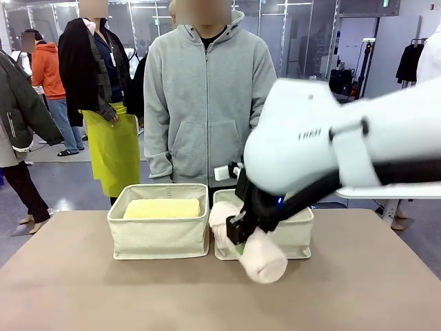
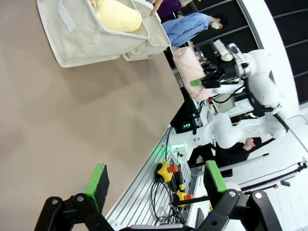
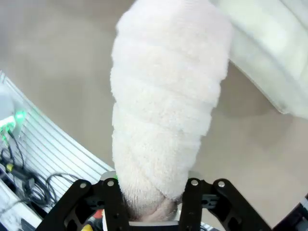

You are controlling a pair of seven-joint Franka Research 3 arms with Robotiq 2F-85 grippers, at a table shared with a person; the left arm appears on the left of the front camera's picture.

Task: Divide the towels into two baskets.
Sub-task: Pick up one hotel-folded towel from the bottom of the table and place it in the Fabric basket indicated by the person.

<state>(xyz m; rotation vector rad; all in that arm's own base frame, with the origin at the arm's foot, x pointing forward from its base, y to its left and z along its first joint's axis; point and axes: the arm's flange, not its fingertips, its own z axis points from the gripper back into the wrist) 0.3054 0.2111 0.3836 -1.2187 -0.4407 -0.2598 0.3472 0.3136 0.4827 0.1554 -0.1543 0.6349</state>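
While the person stands at the far side of the table, here is what each view shows.

Front view, table: a brown table (image 1: 83, 289) with two cream baskets side by side near the far edge.
Front view, left basket (image 1: 160, 234): a yellow towel (image 1: 161, 208) lies flat inside it.
Front view, right basket (image 1: 298, 238): the right gripper and the pink towel cover much of it, so I cannot tell what is inside.
Front view, right gripper (image 1: 241, 234): it grips a pink towel (image 1: 256, 252) around its middle. The roll tilts down toward the near side, in front of the right basket, and looks lifted off the table.
Front view, person (image 1: 207, 103): in a grey zip hoodie, right behind the baskets.

Left wrist view, left gripper (image 2: 156, 185): its two green pads stand wide apart with nothing between them. It hangs over the brown table, well apart from the baskets.
Left wrist view, baskets: the basket (image 2: 82, 36) with the yellow towel (image 2: 118, 14) shows at the top.
Left wrist view, other arm: farther off, the right gripper (image 2: 204, 77) holds the pink towel (image 2: 185, 67) in the air.

Right wrist view, right gripper (image 3: 151, 202): the black fingers (image 3: 113, 202) are squeezed on both sides of the pink towel (image 3: 166, 96).
Right wrist view, towel: the fluffy roll sticks out away from the fingers, over the table.
Right wrist view, basket: a cream basket (image 3: 274, 53) is just beside the far end of the roll, at the top right.
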